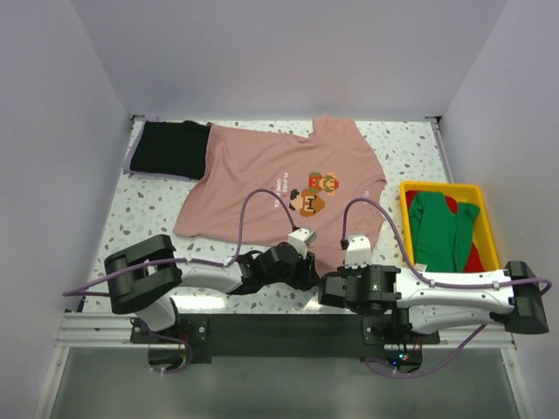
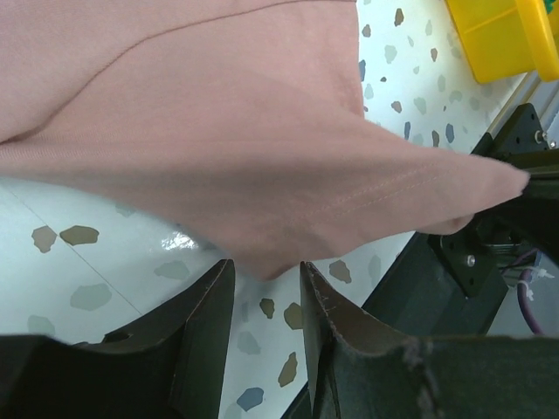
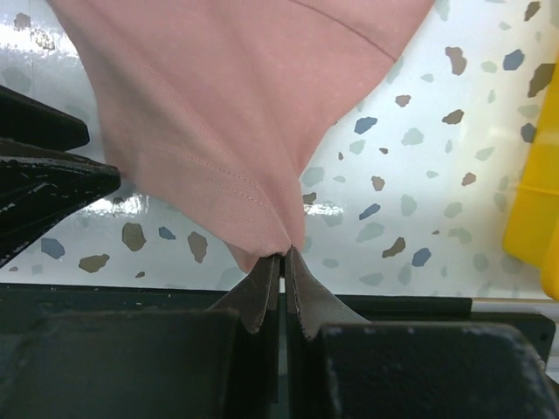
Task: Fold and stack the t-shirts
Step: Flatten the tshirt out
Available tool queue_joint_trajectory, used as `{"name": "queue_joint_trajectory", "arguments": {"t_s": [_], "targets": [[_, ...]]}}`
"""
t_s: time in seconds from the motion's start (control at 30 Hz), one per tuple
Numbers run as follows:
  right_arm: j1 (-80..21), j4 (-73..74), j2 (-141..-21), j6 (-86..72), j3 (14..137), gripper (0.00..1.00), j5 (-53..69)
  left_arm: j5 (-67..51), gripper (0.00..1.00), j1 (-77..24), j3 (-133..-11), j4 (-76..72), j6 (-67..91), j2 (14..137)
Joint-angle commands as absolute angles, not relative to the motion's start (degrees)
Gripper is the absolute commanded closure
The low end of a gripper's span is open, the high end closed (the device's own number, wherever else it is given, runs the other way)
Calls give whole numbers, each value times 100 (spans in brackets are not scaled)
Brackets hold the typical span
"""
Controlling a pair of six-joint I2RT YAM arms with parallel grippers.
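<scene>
Left arm [image 1: 205, 278] lies low, stretched rightward from its base. Left tool [image 2: 266, 269]: fingers parted with a clear gap, and a hem of the pink t-shirt [image 2: 218, 131] dips to the gap's mouth, not clamped. Right arm [image 1: 445, 295] lies low, stretched leftward. Right tool [image 3: 281, 255]: fingers pressed together, pinching a corner of that shirt. The two tools sit close, facing each other.

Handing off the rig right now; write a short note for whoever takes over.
Left gripper: open at the near hem of the pink t-shirt, not gripping.
Right gripper: shut on that hem.
The pink t-shirt lies mostly spread on the table; black t-shirt at the far-left corner; green t-shirt and red t-shirt in the yellow bin.
Done: black t-shirt stacked on a purple one, both folded. Left: fold the pink one, then the others, and stack.
</scene>
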State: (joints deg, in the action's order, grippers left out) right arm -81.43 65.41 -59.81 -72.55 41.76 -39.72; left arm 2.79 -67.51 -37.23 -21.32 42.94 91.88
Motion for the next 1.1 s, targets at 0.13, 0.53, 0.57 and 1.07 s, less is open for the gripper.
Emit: {"name": "queue_joint_trajectory", "arguments": {"t_s": [0.13,0.53,0.57,1.07], "targets": [[-8069,7374,-5933,-7410,4843,99,-4570,527,59,-6803,-3981,-1846,4271,9290],[-8033,6882,-6038,-7286,4509,99,-4298,317,48,-6899,-3805,-2584,4395,9457],[-8033,6838,-6064,-7295,4430,99,-4246,316,49,-6917,-3832,-2601,4316,9509],[-8025,6267,-6372,-7339,4096,100,-3902,852,53,-7005,-3981,-2277,4491,9729]]}}
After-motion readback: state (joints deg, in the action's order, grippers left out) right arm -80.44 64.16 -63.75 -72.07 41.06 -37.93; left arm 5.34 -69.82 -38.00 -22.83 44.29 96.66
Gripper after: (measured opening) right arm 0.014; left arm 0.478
